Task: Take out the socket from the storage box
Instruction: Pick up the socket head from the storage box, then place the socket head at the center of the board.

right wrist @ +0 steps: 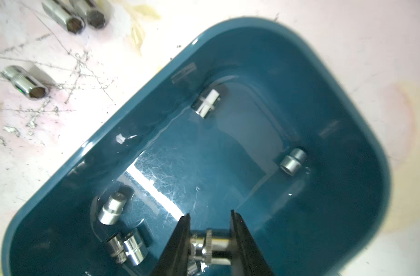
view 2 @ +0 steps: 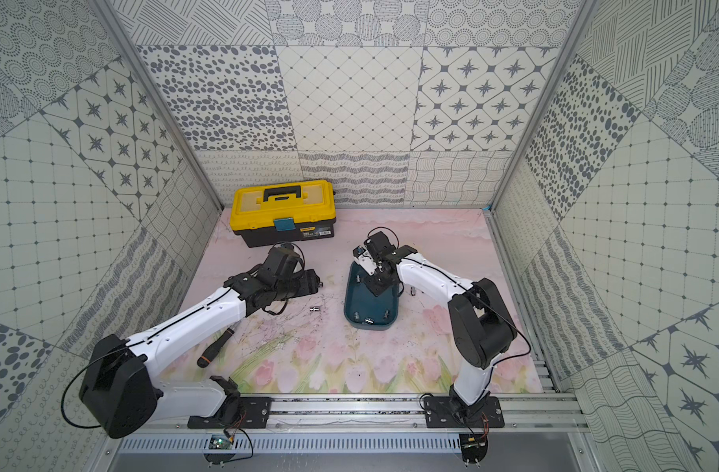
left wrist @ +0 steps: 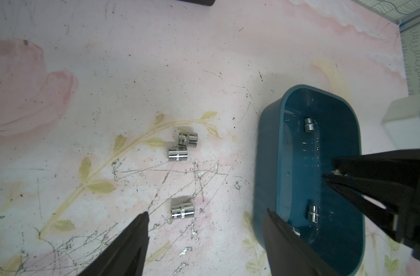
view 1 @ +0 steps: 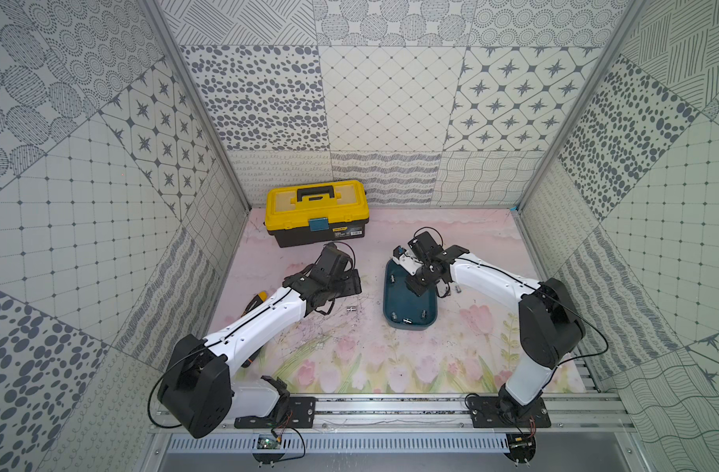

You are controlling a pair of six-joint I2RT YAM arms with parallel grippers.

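The storage box [view 1: 407,306] [view 2: 368,304] is a shallow dark teal tub right of the table's middle, also seen in the left wrist view [left wrist: 268,143]. Several chrome sockets lie inside it [right wrist: 205,104]. My right gripper [right wrist: 210,215] [view 1: 413,288] reaches down into the box and is shut on one socket [right wrist: 210,248], which lies crosswise between the fingers. Whether that socket is off the box floor I cannot tell. My left gripper [left wrist: 206,213] [view 1: 356,288] hovers open over the table just left of the box, holding nothing.
Three loose sockets [left wrist: 182,210] [view 1: 351,309] lie on the mat left of the box, and one lies right of it [view 1: 458,288]. A yellow-lidded black toolbox [view 1: 317,212] stands at the back left. A black-handled screwdriver [view 2: 215,347] lies under the left arm.
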